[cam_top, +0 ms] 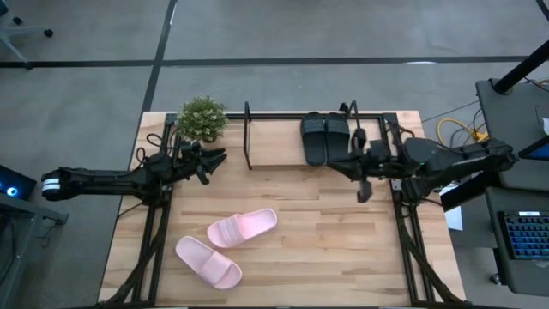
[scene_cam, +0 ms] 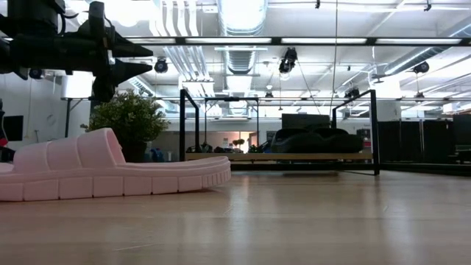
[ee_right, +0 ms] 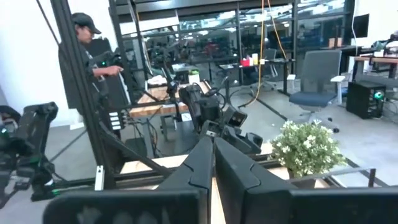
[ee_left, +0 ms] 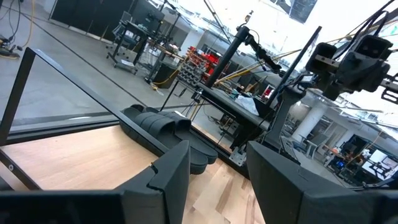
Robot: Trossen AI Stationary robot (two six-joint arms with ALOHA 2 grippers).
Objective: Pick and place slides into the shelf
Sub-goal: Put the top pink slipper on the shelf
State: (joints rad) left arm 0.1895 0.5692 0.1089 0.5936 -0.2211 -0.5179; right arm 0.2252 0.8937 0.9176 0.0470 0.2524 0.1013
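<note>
Two black slides [cam_top: 324,137] lie side by side on the right part of the shelf [cam_top: 274,154], a black tube rack with a light board at the table's far edge. They also show in the left wrist view [ee_left: 163,126]. Two pale pink slides [cam_top: 243,227] [cam_top: 208,262] lie soles down on the table's near left; one shows large in the low view's left half. My right gripper [cam_top: 333,161] is shut and empty, raised just near the black slides. My left gripper [cam_top: 219,160] stands open and empty left of the shelf, its fingers [ee_left: 177,174] apart.
A small potted plant [cam_top: 202,118] stands at the far left corner, right behind my left gripper. The shelf's left half [cam_top: 274,142] holds nothing. A person [ee_right: 93,43] stands beyond the table. Bare tabletop lies between the pink slides and the shelf.
</note>
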